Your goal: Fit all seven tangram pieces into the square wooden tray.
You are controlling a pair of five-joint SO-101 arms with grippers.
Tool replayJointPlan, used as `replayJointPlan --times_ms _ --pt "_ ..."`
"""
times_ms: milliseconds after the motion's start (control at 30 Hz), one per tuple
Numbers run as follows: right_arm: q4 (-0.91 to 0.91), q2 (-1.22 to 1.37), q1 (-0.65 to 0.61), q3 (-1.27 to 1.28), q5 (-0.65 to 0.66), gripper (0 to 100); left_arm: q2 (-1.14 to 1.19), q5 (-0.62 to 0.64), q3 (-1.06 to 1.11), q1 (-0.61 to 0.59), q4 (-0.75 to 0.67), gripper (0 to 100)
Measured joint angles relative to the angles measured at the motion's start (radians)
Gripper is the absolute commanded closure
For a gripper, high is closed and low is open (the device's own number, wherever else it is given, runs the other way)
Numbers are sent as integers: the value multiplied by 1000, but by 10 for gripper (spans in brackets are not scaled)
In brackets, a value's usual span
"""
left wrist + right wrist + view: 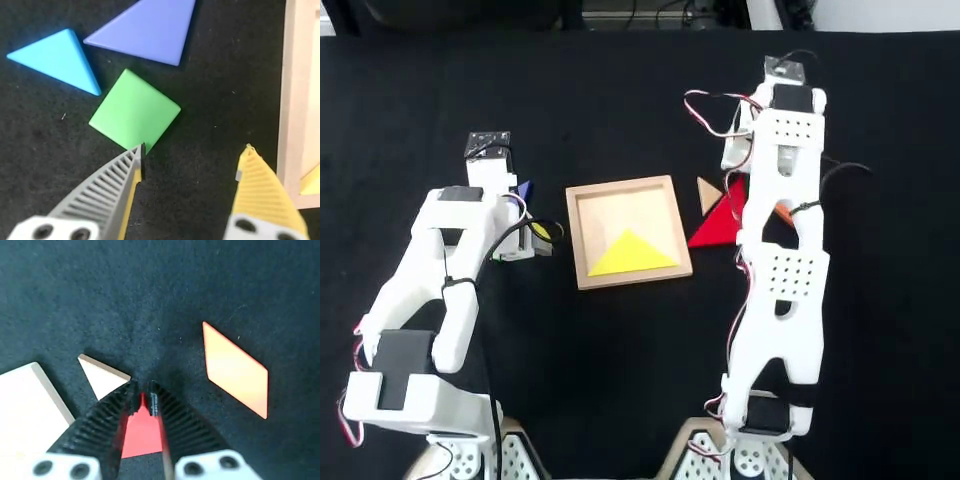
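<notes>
Right gripper [142, 390] pinching red triangle [142, 434] by its tip just beside square wooden tray [620, 185], left gripper [194, 148] spread near green square [134, 111] at tray's other side, yellow triangle [630, 255] lying inside tray.

Black cloth [620, 380] covers the whole tabletop. It is matte and fuzzy, with a felt-like nap in the close views. A small pale lint speck [63, 116] sits on the cloth, and a few more faint flecks are scattered around.

Past the cloth's far edge is a thin strip of room:
- Dark cables [665, 12] run about mid-edge.
- A white surface [890, 12] lies beyond the cloth's far right corner.
- A dark bulky shape [460, 12] sits beyond the far left part of the edge; can't tell what it is.

The cloth's far edge runs straight and flat, with no folds visible.
</notes>
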Motion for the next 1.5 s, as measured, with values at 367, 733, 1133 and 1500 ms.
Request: replayJointPlan --times_ms 367,733,1133,1500 --pt "0 -18 -44 38 23 988 0 0 0 0 0 694" --pt "-5 -457 -141 562 34 988 0 0 0 0 0 694" --pt "-330 -1166 -46 1485 203 987 0 0 0 0 0 694" --pt "-442 -1237 -34 1683 278 737 0 0 0 0 0 694"
